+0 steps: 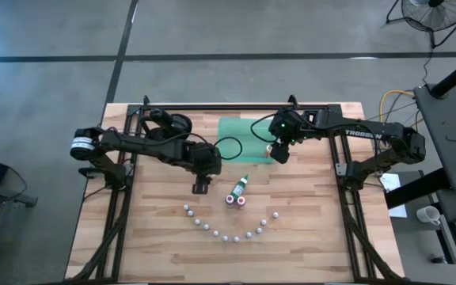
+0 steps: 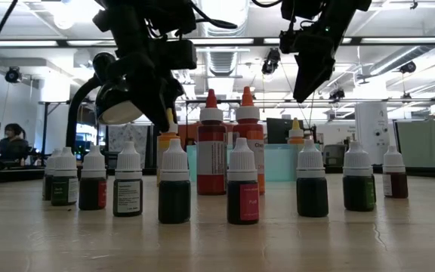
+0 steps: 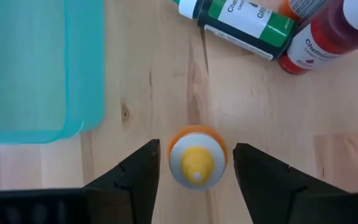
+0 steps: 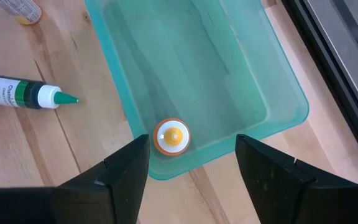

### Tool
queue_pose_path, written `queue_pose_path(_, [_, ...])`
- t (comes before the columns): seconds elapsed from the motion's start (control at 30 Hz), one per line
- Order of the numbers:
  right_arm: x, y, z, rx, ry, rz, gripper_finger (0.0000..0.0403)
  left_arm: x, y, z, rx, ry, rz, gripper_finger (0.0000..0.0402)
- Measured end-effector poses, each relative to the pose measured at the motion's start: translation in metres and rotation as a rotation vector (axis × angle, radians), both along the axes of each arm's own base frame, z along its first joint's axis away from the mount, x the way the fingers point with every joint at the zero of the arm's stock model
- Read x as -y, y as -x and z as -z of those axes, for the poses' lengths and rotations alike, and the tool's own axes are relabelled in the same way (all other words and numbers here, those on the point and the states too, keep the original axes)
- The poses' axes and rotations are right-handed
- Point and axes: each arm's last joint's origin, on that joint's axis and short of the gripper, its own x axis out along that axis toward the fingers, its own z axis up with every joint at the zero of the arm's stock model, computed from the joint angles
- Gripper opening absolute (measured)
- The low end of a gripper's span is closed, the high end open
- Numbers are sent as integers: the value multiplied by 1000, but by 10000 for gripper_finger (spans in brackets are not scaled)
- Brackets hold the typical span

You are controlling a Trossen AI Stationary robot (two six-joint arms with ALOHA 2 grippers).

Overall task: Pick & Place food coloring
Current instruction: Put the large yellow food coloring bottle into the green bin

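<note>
My left gripper is open and points down, with a finger on either side of an upright orange bottle with a yellow tip that stands on the table; a small gap shows on both sides. My right gripper is open above the near corner of the translucent green tray. Another orange bottle stands upright in that corner. A green bottle lies on its side, with red and pink bottles beside it. Several small whitish-capped bottles stand in an arc.
The tray lies at the table's far middle, with a black cable loop at its left edge. In the low view the small bottles stand in a row in front of the taller red ones. Bare wood lies to the left and right.
</note>
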Motion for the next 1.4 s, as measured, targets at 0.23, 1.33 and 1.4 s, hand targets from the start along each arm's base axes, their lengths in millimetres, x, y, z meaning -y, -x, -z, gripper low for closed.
queue_pose_path(0.23, [0,0,0,1,-1,2,228,0,0,0,1,4,-8,127])
queue_pose_path(1.33, [-3,19,-25,95,97,67,228,-109,-16,-101,209,-127,-410,90])
queue_pose_path(1.4, [-3,19,-24,90,96,68,228,-120,-20,-90,179,-125,-435,90])
